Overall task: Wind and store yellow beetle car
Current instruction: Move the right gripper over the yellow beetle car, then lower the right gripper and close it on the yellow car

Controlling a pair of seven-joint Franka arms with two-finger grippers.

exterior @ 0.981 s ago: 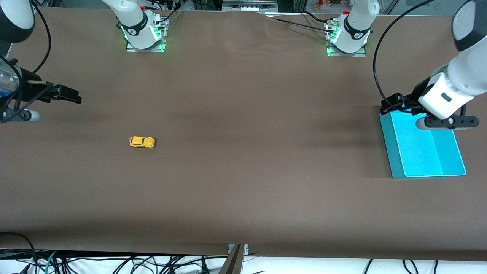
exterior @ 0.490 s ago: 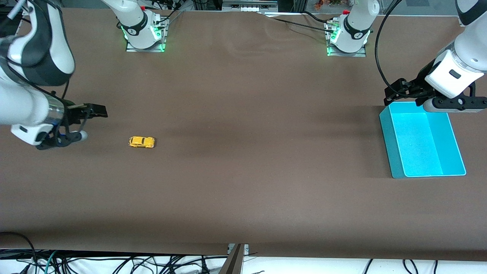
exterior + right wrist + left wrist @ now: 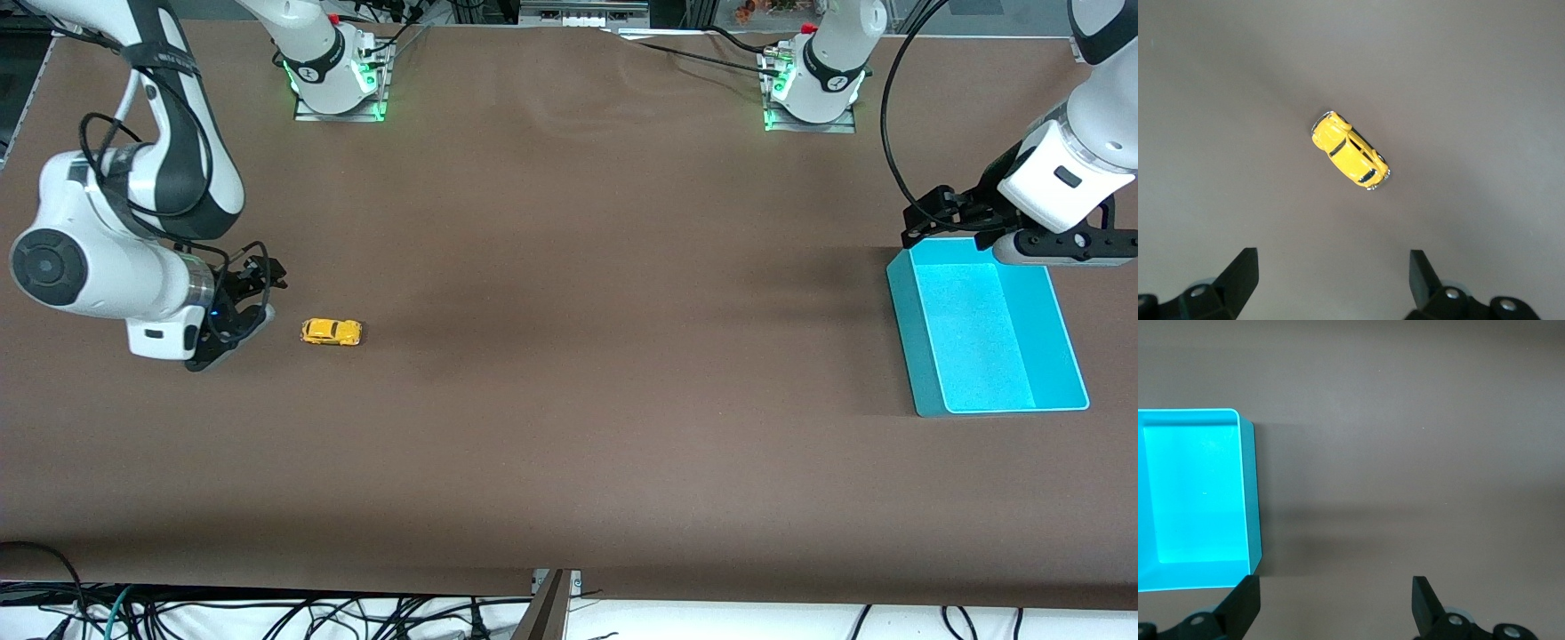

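The yellow beetle car (image 3: 332, 332) stands on its wheels on the brown table toward the right arm's end, and shows from above in the right wrist view (image 3: 1351, 151). My right gripper (image 3: 260, 283) is open and empty over the table beside the car, not touching it; its jaws (image 3: 1331, 280) stand wide apart. My left gripper (image 3: 933, 222) is open and empty (image 3: 1335, 600) over the table at the corner of the teal bin (image 3: 925, 356), which also shows in the left wrist view (image 3: 1253, 493).
The teal bin is open-topped and holds nothing, toward the left arm's end of the table. The two arm bases (image 3: 333, 80) (image 3: 813, 84) stand along the table edge farthest from the front camera. Cables hang below the nearest table edge.
My right arm has swung in over the table and brought its gripper down beside the car. My left gripper has stayed in the air at the bin's corner. The car has not moved.
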